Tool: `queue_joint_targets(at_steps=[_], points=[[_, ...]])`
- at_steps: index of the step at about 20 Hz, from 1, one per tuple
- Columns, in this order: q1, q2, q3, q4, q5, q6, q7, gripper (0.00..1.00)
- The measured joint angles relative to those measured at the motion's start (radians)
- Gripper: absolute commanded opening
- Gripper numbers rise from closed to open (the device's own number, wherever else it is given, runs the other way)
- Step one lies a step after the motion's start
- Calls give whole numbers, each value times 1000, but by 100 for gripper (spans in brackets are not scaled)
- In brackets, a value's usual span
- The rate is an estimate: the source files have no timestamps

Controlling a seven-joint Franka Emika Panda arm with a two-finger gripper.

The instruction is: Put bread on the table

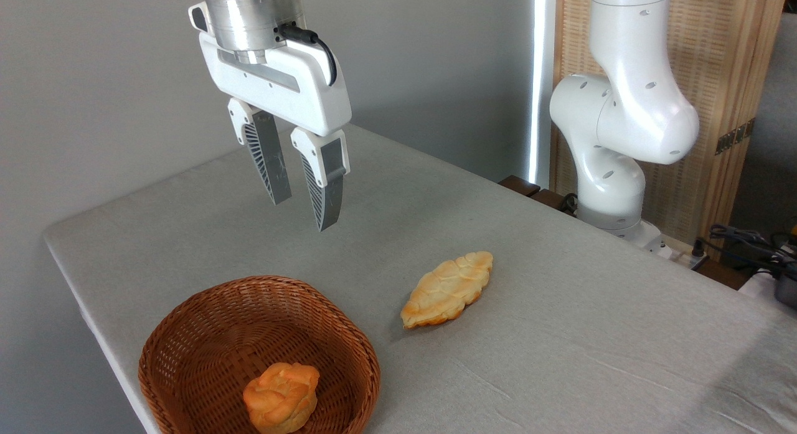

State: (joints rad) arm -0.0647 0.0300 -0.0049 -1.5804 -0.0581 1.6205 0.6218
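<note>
1. The end effector (302, 203) hung high over the bench (591, 334), nearer its far edge, with its two fingers apart and nothing between them.
2. The bun (281, 396) lay inside the wicker basket (187, 334), against the near wall, so it had not yet been put on the bench.
3. The basket stood at the bench's near left edge; its raised wall probably meant the end effector would have to come straight down from above rather than from the side.
4. A flat leaf-shaped loaf (447, 289) already rested on the cloth just to the right of the basket, apart from it and from the bun.
5. The end effector sat well above and behind the basket, not over the bun, so I judged the reach to be only starting.
6. The arm's white base (613, 172) stood at the bench's far right edge.
</note>
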Motion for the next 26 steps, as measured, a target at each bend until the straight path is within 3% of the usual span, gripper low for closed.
queue_joint_targets(at_steps=[19,22,26], points=[[-2,-2,-8,5,0,11,0,100],[-2,-18,-8,-45,0,111,0,100],[3,-73,-4,-214,2,339,0,100]])
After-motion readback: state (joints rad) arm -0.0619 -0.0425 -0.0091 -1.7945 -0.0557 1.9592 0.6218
